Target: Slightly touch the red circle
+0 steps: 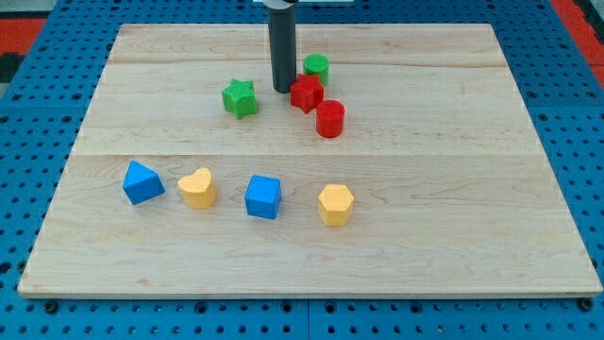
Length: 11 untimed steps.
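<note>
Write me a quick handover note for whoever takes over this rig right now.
My tip rests on the board just left of the red star, between it and the green star. The red circle lies down-right of the red star, close to it or touching. My tip is apart from the circle, so the touch is not yet done. Left: round the red star and nudge the circle lightly.
</note>
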{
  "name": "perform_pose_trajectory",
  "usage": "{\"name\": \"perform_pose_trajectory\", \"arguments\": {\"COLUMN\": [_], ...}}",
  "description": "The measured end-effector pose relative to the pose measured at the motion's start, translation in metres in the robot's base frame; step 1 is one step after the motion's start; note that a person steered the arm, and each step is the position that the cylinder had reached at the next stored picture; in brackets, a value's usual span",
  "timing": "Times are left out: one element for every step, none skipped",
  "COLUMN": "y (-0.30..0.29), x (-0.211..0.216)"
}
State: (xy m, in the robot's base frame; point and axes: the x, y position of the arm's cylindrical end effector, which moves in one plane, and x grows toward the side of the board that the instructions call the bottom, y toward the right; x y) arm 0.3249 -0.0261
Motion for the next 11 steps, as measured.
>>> {"name": "perform_pose_trajectory", "arguments": {"y": [0.002,0.003,0.004,-0.002,-0.01,-0.014,0.026,0.048,0.098,0.113,0.093], "x": [0.002,0.005,0.007,0.03,0.047,0.065,0.095,0.112,0.099,0.074,0.07]}}
